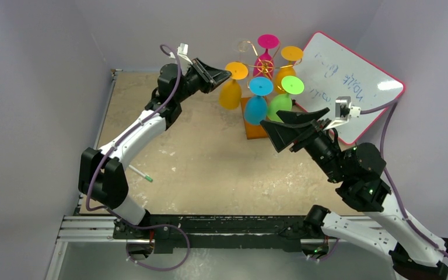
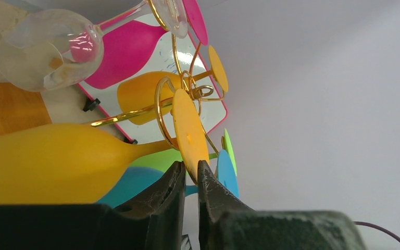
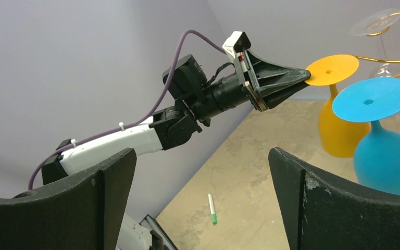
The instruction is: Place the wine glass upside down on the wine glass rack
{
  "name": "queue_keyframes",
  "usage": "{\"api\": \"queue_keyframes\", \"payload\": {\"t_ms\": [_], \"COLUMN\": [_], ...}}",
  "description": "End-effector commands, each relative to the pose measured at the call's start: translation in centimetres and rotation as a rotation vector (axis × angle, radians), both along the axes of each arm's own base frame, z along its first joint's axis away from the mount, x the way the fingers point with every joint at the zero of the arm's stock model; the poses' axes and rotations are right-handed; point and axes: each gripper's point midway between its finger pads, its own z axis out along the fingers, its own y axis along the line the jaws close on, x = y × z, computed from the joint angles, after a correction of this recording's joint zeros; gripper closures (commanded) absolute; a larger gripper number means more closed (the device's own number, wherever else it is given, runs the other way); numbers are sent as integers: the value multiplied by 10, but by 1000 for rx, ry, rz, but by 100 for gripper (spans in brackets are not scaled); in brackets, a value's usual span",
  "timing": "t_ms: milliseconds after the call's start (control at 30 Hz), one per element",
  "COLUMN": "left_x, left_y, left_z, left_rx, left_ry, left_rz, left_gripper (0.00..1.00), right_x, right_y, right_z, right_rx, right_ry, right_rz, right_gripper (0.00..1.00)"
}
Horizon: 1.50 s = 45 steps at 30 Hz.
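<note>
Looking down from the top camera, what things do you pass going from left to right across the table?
First the green-capped pen → front orange glass → blue glass → green glass → whiteboard.

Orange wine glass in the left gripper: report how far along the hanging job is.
Done: the orange wine glass is upside down at the wine glass rack, its stem apparently inside a gold loop, beside the hung blue glass. In hand: the left gripper pinches the edge of its foot disc. Left: release, back away, and confirm it hangs unaided. The right gripper is open and empty.
</note>
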Motion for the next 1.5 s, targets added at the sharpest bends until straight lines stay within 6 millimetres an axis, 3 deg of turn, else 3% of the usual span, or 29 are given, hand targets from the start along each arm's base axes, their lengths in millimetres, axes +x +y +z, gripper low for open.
{"api": "queue_keyframes", "payload": {"t_ms": [0, 433, 667, 767, 1000, 1233, 1467], "left_x": [-12, -17, -29, -37, -60, -102, -143], "left_y": [1, 22, 45, 56, 94, 137, 171], "left_z": [25, 3, -9, -14, -17, -22, 11], "left_rx": [-11, 191, 366, 434, 584, 712, 701], "left_ry": [-61, -52, -43, -40, -34, -50, -131], "left_rz": [-34, 45, 93, 110, 197, 268, 371], "left_gripper": [86, 63, 49, 37, 29, 28, 23], "right_x": [-1, 2, 12, 16, 21, 20, 17], "right_y": [-6, -7, -8, -16, -31, -37, -52], "right_z": [10, 1, -27, -35, -59, -74, -60], "right_rx": [21, -7, -147, -182, -234, -267, -234], "right_ry": [-28, -12, 33, 71, 147, 196, 186], "right_rz": [-19, -37, -82, -128, -202, -219, -261], "right_gripper": [0, 0, 0, 0, 0, 0, 0]}}
